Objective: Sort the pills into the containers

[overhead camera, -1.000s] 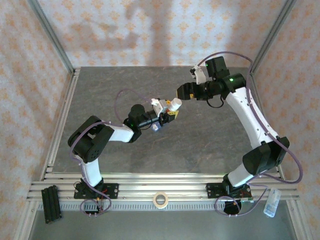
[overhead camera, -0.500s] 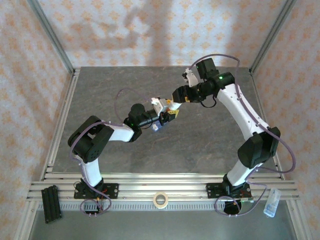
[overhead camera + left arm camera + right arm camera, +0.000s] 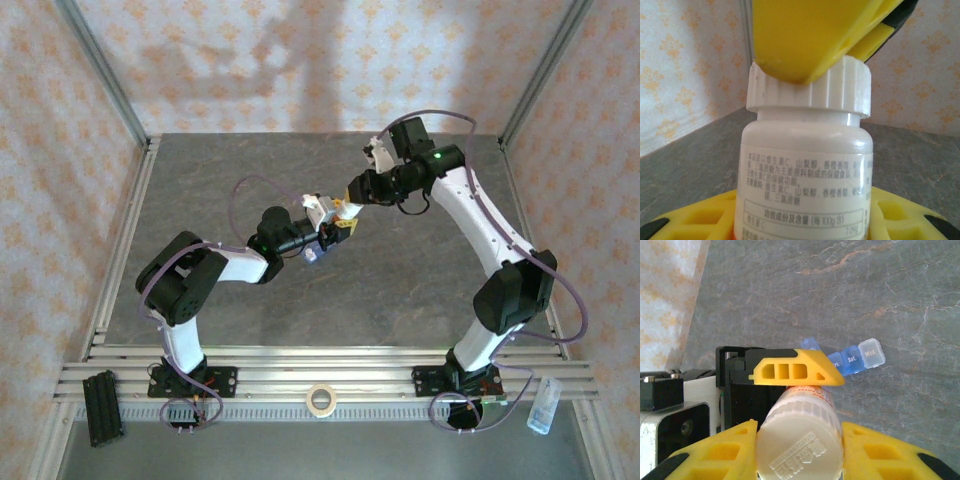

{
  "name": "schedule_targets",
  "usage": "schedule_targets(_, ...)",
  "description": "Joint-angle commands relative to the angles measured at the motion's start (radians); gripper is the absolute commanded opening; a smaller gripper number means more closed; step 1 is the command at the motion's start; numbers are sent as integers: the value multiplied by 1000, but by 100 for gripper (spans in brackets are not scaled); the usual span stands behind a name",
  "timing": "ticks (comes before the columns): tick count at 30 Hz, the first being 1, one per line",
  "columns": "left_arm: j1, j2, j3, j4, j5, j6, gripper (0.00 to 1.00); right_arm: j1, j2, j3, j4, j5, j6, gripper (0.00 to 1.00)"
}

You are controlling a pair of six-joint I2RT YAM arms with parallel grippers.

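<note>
A white pill bottle (image 3: 807, 170) with printed label is held off the table. My left gripper (image 3: 330, 226) is shut on its body, and its yellow fingers (image 3: 695, 216) show at both lower corners. My right gripper (image 3: 800, 452) is shut on the ribbed white cap (image 3: 800, 442), one yellow finger (image 3: 715, 452) on each side. In the left wrist view a right finger (image 3: 805, 40) lies over the cap (image 3: 810, 92). The containers (image 3: 852, 359), a blue strip with a clear end, lie on the table below (image 3: 312, 256). The pills are hidden.
The grey stone-pattern table (image 3: 420, 280) is fenced by aluminium posts and patterned walls. On the near rail sit a roll of tape (image 3: 320, 400), a black block (image 3: 103, 408) at the left and a clear bottle (image 3: 541, 405) at the right.
My right arm swung left to the bottle's top and its jaws closed onto the cap. The left arm and the bottle stayed put.
</note>
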Motion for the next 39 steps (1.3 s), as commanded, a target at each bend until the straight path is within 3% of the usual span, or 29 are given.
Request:
schedule_targets(1, -11, -18, 35, 72, 11, -14, 0, 10, -27, -74, 99, 79, 178, 37)
schedule_targets(7, -12, -14, 28, 68, -3, -6, 0, 46, -65, -182, 218, 186, 442, 37)
schedule_targets(16, -12, 3, 28, 71, -13, -2, 0, 61, -62, -163, 198, 248, 481, 45)
schedule_targets(21, -12, 6, 31, 67, -14, -4, 0, 52, -53, -52, 123, 299, 414, 69)
schedule_targets(25, -11, 9, 31, 67, -11, -3, 0, 46, -69, -2, 110, 292, 340, 78)
schedule_targets(32, -11, 1, 26, 66, 4, -2, 0, 23, -85, 43, 61, 270, 122, 79)
schedule_targets(39, -9, 4, 30, 64, 22, -9, 0, 19, -84, 29, -15, 151, -138, 75)
